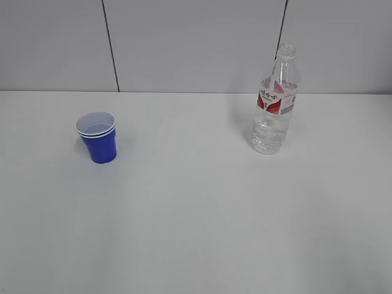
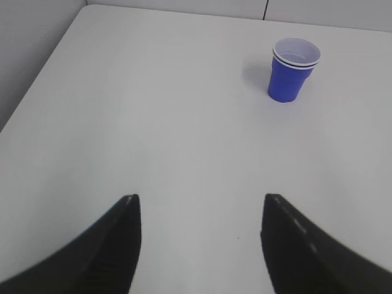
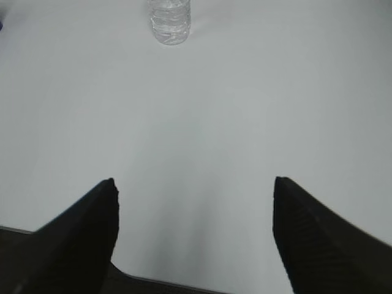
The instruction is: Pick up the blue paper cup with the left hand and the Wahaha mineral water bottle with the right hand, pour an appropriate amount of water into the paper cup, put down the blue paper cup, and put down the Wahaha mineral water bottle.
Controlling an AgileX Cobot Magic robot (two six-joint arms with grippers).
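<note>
The blue paper cup (image 1: 97,137) stands upright on the left of the white table, white inside with a doubled rim. In the left wrist view the blue paper cup (image 2: 293,71) sits far ahead and to the right of my left gripper (image 2: 201,198), which is open with nothing between its fingers. The Wahaha mineral water bottle (image 1: 275,104) stands upright on the right, uncapped, with water (image 1: 269,133) in its lower part. Only the bottle's base (image 3: 169,19) shows at the top of the right wrist view, far ahead of my open, empty right gripper (image 3: 194,180). Neither arm appears in the exterior view.
The white table (image 1: 196,214) runs back to a grey panelled wall (image 1: 196,43). The table's left edge (image 2: 43,73) shows in the left wrist view, and its near edge (image 3: 184,285) lies just below the right gripper's fingers.
</note>
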